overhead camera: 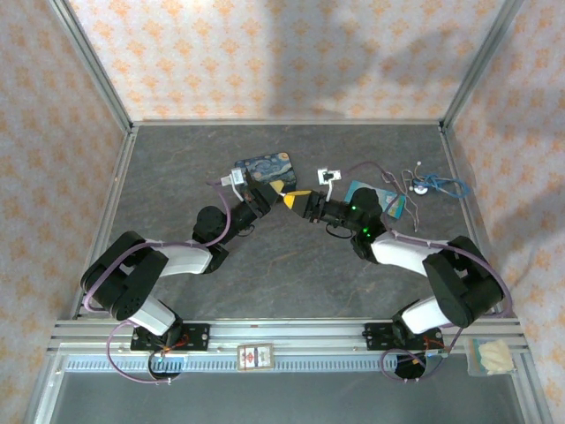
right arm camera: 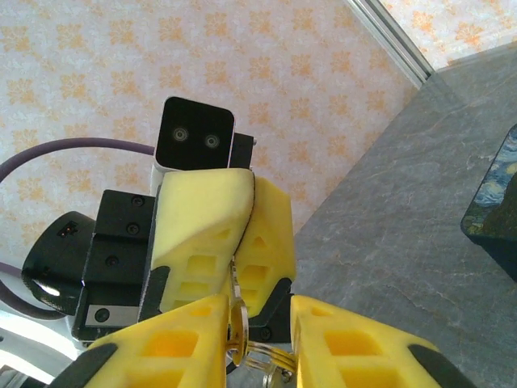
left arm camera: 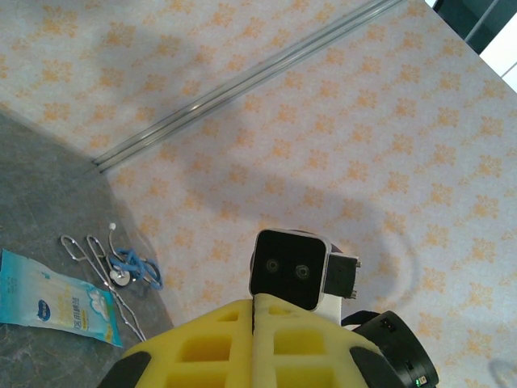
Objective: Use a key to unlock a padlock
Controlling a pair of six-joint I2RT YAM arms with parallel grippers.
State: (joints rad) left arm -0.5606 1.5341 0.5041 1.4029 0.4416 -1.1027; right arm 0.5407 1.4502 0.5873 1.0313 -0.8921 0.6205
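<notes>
Both claws are meeting tip to tip above the middle of the surface. The left claw is pressing its fingers fully together. The right claw is holding its fingers slightly apart around the key, which is reaching up to the left claw's seam. Whether they are pinching it, I cannot tell.

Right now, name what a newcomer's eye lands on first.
The two yellow-fingered grippers meet tip to tip at mid-table, the left gripper shut, the right gripper facing it. A small silvery key sits between the right gripper's jaws. Just beyond the left gripper lies the blue painted tin.
</notes>
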